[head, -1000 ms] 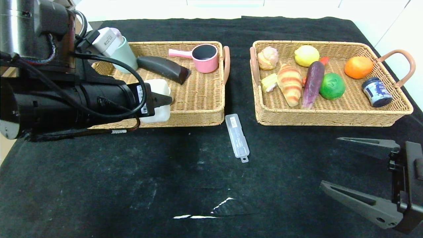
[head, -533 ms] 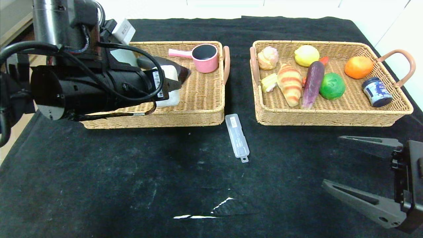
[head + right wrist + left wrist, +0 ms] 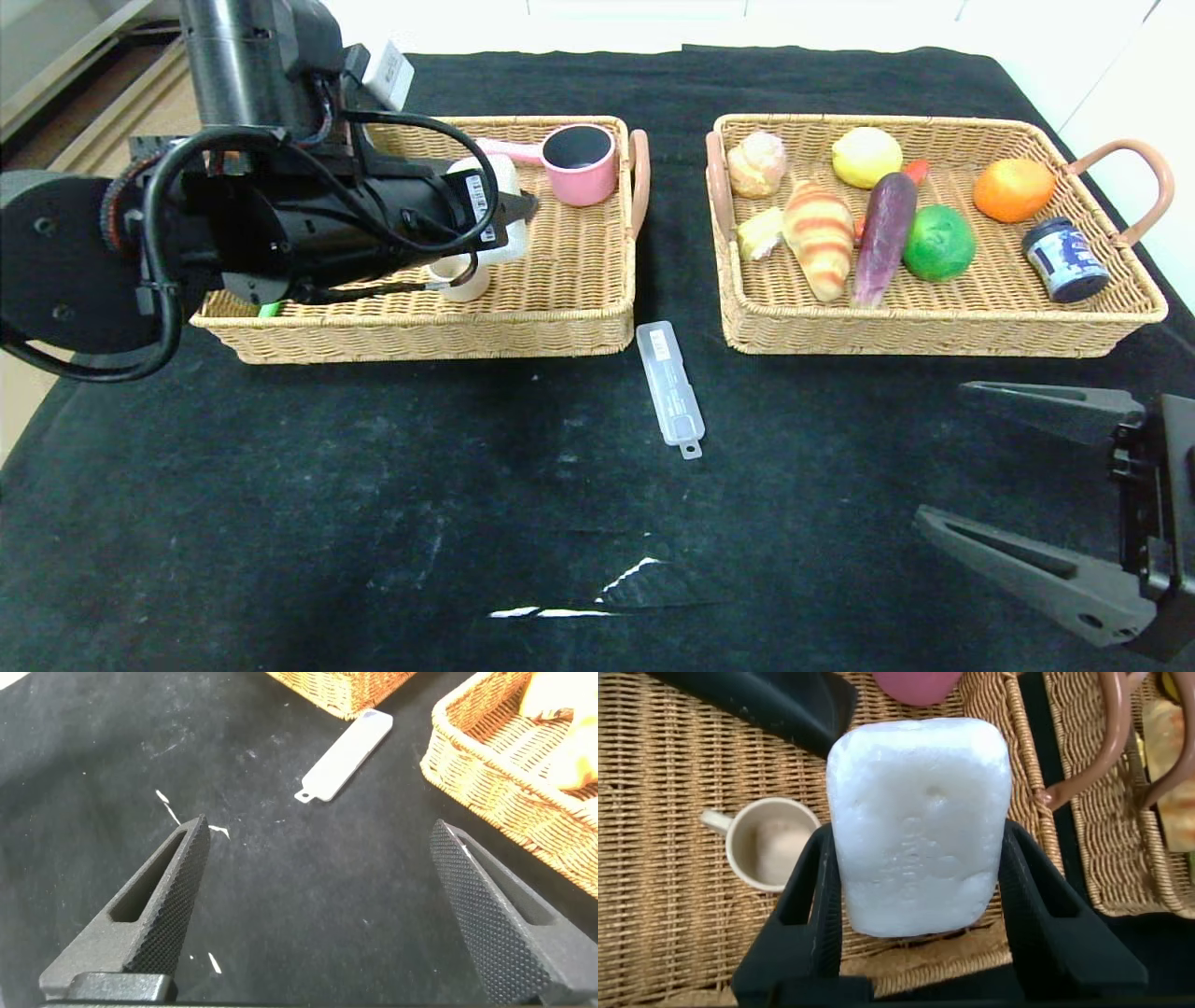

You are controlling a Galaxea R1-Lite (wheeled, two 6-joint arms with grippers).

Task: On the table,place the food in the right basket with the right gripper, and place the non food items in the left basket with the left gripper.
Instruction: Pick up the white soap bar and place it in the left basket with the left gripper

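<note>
While two rectangular woven wicker baskets sit side by side on the black cloth surface [image 3: 280, 523], the left pincer [image 3: 920, 896] hangs over the left basket [image 3: 560, 317], clamped on one white, rounded, pitted foam block [image 3: 920, 826]; below it lie one cream mug [image 3: 771, 845], one pink pot [image 3: 579, 163] and one dark wedge-shaped object [image 3: 775, 700]; one clear flat plastic case [image 3: 670, 387] lies between the baskets; the right basket [image 3: 934, 331] holds food; the right pincer [image 3: 327, 905] hovers near the case, ridged fingers apart.
</note>
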